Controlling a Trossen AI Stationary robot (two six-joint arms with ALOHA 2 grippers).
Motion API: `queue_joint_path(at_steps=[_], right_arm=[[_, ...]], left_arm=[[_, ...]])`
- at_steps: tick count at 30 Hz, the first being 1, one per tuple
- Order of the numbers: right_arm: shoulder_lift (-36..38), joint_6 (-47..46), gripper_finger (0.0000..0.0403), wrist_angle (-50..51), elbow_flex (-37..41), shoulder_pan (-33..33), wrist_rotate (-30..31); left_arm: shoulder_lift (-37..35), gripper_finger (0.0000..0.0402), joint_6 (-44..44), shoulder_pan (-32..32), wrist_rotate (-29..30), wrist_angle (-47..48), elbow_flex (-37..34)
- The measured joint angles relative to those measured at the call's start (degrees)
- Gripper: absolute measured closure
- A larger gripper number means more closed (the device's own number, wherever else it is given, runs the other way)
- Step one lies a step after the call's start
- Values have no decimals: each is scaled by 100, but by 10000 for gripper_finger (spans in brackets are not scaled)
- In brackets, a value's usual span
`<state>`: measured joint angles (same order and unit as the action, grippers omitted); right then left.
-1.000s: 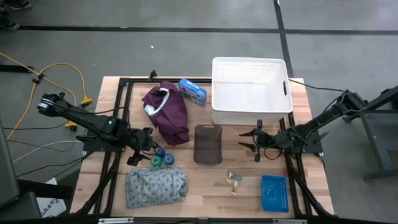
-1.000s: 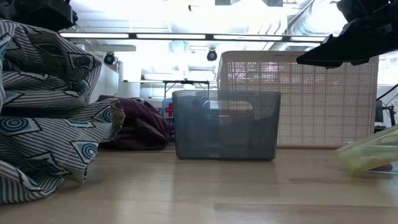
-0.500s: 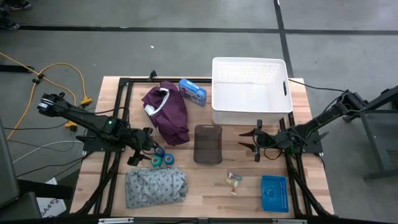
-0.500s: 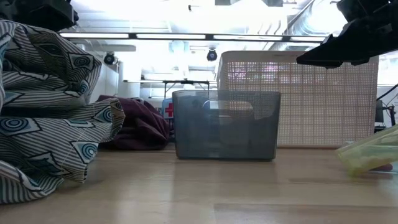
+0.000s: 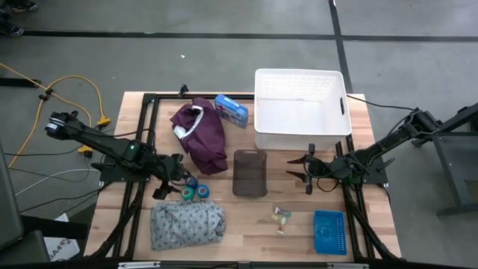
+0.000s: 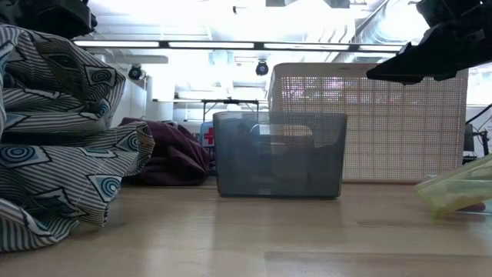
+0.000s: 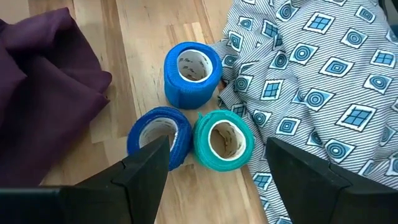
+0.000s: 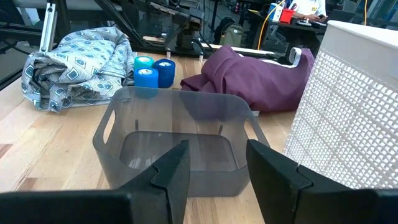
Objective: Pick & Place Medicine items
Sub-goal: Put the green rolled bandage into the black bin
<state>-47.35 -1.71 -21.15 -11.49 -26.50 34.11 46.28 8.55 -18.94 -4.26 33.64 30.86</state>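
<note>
Two blue rolls (image 7: 193,73) (image 7: 160,134) and a green roll (image 7: 224,140) stand on end on the wood, next to the grey patterned cloth (image 7: 311,81). My left gripper (image 7: 217,149) hovers open above them and slants down, with its fingers on either side of the two nearer rolls; in the high view this left gripper (image 5: 173,179) is beside the rolls (image 5: 194,191). Tiny pale pieces (image 5: 281,217) lie near the front. My right gripper (image 5: 293,167) hangs open and about level, facing the grey bin (image 8: 180,143).
A white basket (image 5: 302,108) stands at the back right, with a blue box (image 5: 231,110) to its left. A maroon garment (image 5: 200,134) lies left of the grey bin (image 5: 250,172). A blue tray (image 5: 329,230) sits at the front right.
</note>
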Motion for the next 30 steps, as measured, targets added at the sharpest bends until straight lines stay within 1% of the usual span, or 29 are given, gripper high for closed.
queue_joint_path(at_steps=[3,6,9,13,17,22,30], right_arm=[[0,0,256,0,0,1,-1],[0,0,256,0,-2,2,-2],[0,2,256,0,0,0,-2],[0,0,256,0,-1,0,0],[0,0,256,0,0,1,0],[0,0,256,0,0,0,-2],[0,0,256,0,0,0,-2]], left_arm=[[0,142,93,-212,83,-40,16],[35,142,321,-522,335,-44,121],[235,142,513,-870,645,147,406],[815,142,764,-1319,1098,626,990],[1548,142,1093,-1659,1275,902,1403],[2166,142,1369,-1855,1280,947,1437],[2253,142,1356,-1860,1347,902,1446]])
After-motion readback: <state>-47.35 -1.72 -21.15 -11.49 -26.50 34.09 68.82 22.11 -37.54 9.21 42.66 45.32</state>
